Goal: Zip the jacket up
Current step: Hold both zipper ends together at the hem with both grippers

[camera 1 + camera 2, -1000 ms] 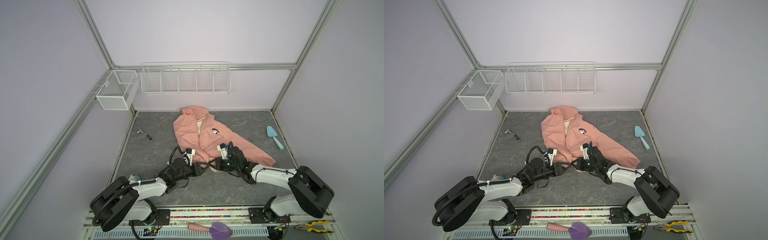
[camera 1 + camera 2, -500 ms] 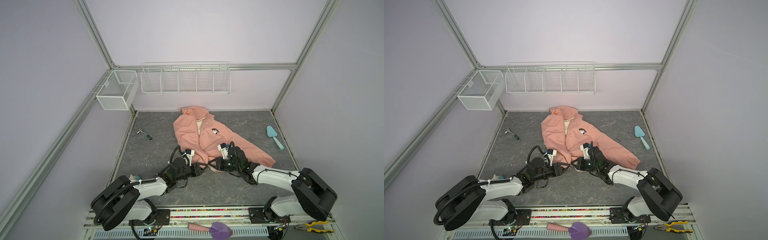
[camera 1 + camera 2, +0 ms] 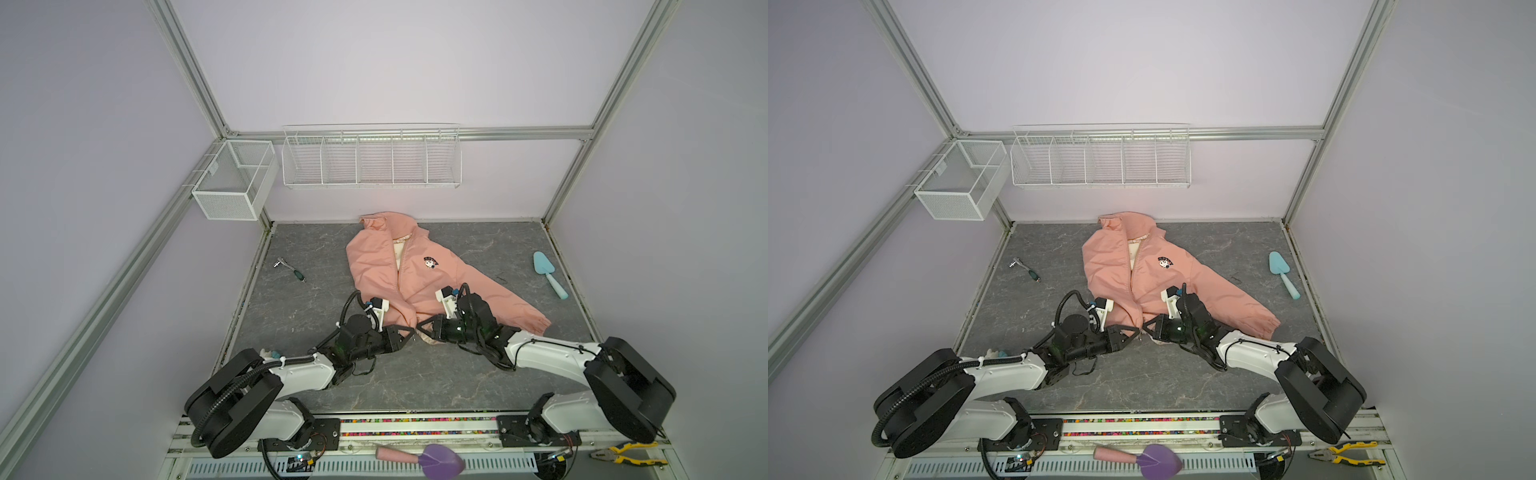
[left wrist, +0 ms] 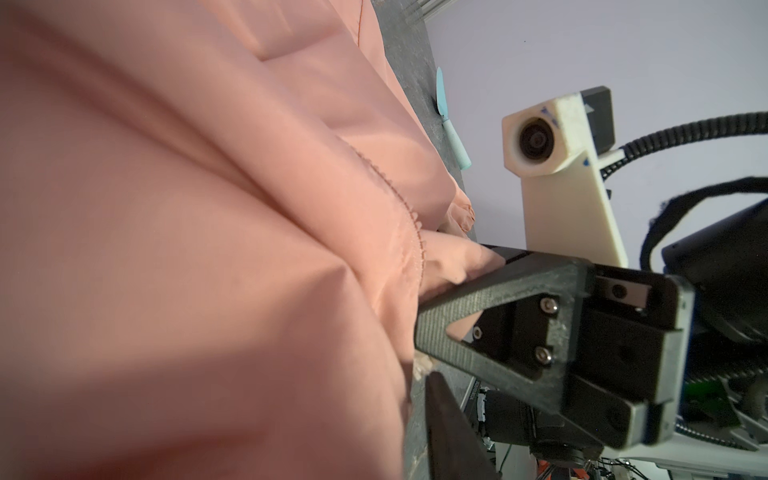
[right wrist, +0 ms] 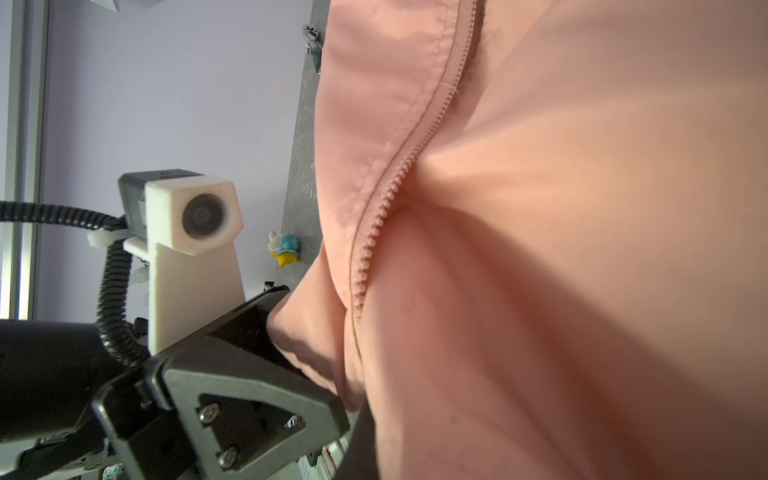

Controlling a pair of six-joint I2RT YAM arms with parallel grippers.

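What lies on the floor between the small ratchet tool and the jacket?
Nothing: the grey mat between the ratchet tool and the jacket is bare, which shows in both top views.

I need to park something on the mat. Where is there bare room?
Bare mat lies between jacket and blue trowel, between ratchet and jacket, and nearside between left arm and right arm. It is crowded at the hem, where left gripper and right gripper meet.
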